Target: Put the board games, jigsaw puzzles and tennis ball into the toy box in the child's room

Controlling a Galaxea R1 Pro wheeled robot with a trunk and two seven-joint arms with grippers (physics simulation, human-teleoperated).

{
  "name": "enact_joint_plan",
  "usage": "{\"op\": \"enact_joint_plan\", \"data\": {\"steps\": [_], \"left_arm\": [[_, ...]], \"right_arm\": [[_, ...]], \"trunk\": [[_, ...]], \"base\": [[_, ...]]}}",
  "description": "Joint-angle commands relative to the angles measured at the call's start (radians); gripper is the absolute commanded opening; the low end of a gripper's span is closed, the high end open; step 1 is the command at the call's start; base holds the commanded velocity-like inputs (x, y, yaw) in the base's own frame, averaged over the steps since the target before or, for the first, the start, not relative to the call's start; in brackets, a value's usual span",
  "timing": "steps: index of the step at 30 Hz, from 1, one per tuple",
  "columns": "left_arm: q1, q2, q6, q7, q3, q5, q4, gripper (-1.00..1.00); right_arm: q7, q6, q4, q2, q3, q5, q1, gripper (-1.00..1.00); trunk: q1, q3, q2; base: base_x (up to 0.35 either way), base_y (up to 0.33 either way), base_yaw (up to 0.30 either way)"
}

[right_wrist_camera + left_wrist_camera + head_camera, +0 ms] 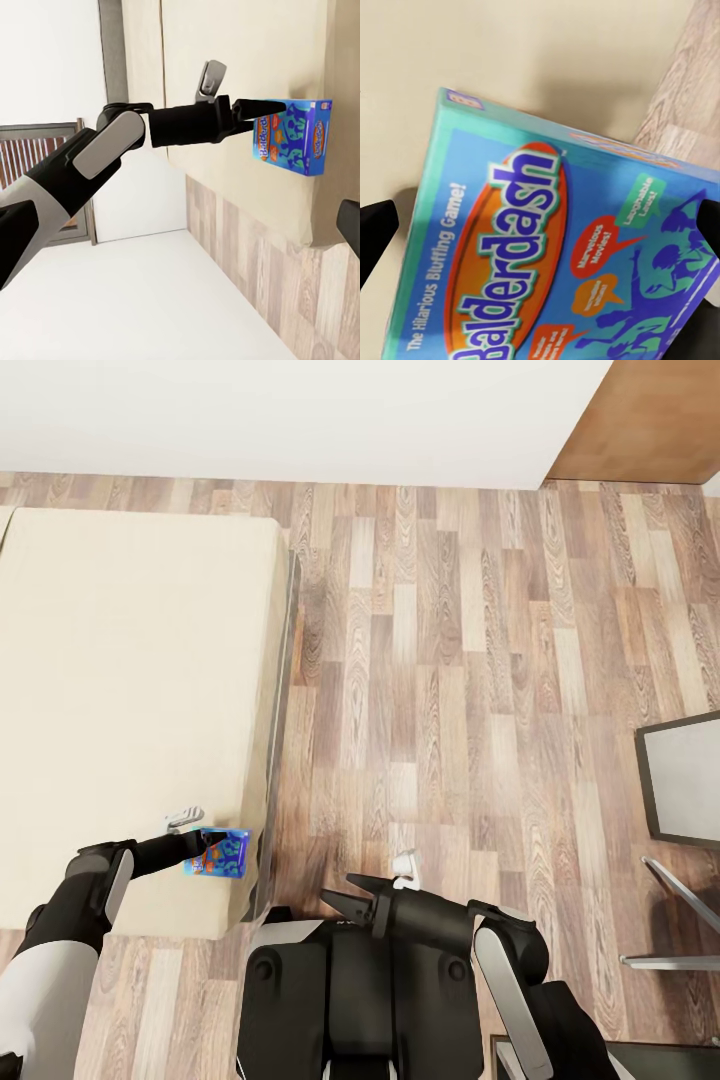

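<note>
Lying close under the left wrist camera, the blue board game [562, 262] is seen between the two dark fingers [375, 232] of the left end effector [212, 847], which is open over the near corner of the beige bed [120, 680], beside the wood-plank floor [450, 660]. The right end effector [345, 900], raised in front of the trunk above the floor, is spread.
</note>
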Motion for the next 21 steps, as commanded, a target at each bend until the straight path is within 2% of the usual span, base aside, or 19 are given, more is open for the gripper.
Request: {"op": "enact_joint_plan", "data": {"steps": [1,21], "left_arm": [[-0.001,0.0,0.005,-0.009,0.003,-0.006,-0.001,1.0],[-0.001,0.003,0.004,-0.025,0.009,-0.008,-0.001,1.0]], "right_arm": [[0.0,0.006,0.0,0.0,-0.001,-0.003,0.0,1.0],[-0.003,0.006,0.0,0.001,-0.001,-0.003,0.0,1.0]], "trunk": [[0.001,-0.001,-0.002],[0.001,-0.001,-0.002]], "base": [[0.0,0.0,0.0],[0.0,0.0,0.0]]}}
